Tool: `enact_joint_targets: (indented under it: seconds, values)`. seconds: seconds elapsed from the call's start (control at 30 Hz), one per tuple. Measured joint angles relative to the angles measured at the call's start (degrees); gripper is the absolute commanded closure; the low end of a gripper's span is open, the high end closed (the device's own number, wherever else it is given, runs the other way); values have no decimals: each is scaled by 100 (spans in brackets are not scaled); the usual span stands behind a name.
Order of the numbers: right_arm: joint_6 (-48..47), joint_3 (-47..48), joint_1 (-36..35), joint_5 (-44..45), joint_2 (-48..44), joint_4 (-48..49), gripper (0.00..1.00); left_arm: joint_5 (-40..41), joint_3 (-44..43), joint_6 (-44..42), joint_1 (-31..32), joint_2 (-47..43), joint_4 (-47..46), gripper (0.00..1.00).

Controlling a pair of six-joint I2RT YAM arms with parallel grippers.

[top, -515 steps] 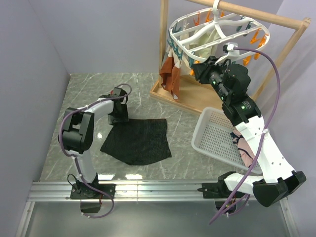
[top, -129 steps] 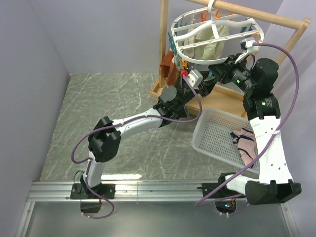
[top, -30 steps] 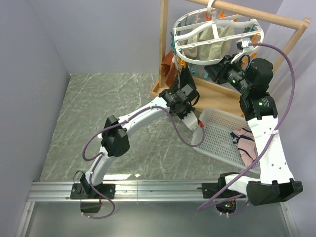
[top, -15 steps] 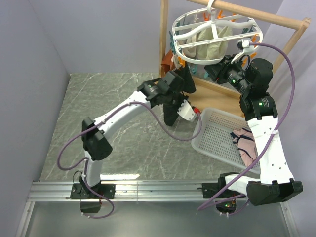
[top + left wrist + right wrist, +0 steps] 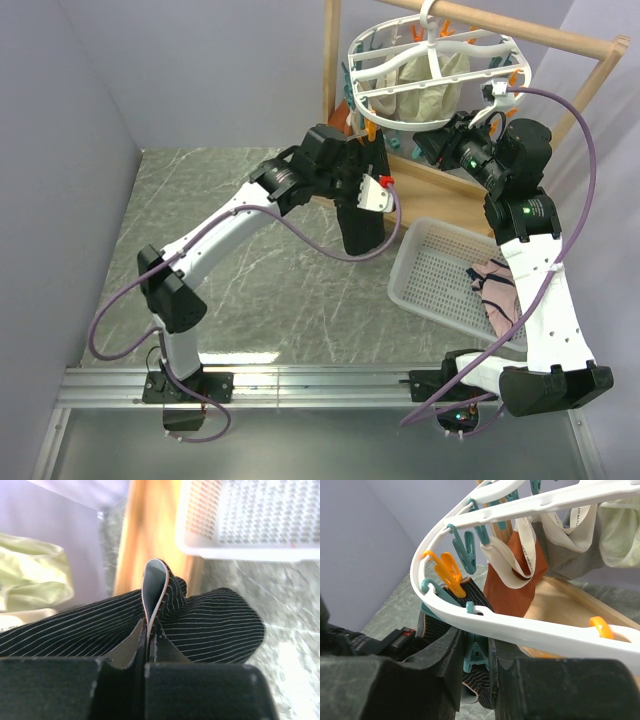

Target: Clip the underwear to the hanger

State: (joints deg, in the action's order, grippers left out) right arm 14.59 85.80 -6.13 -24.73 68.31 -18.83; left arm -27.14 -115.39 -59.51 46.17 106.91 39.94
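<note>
The underwear, black with fine pinstripes, hangs in a bunch from my left gripper, just below the left rim of the hanger. In the left wrist view the jaws are shut on a folded edge of the underwear. My right gripper sits under the hanger's rim, its jaws shut on a teal clip. Striped underwear fabric shows right behind that clip. Whether the clip bites the fabric is hidden.
A wooden rail frame carries the hanger. A cream cloth and a rust-brown cloth hang from it, beside orange and teal clips. A white basket holding pink clothes stands at right.
My left arm has swung up and rightward, lifting the underwear from beside the basket to just under the hanger's left rim. The right arm has stayed put on its clip.
</note>
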Motion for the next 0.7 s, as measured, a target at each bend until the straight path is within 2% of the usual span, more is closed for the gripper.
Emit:
enact_joint_targets:
  seconds: [0.1,0.3,0.7]
  values:
    - [90,0,-2,-13,0,2,100,-13,463,332,-20,-337,-553,100]
    - [208,-4,-2,-22,0,4,100,35,835,815,-22,-625,-1587,100]
    - [254,-76,-2,-59,4,52,100,345,835,1224,17,-619,-2345,100]
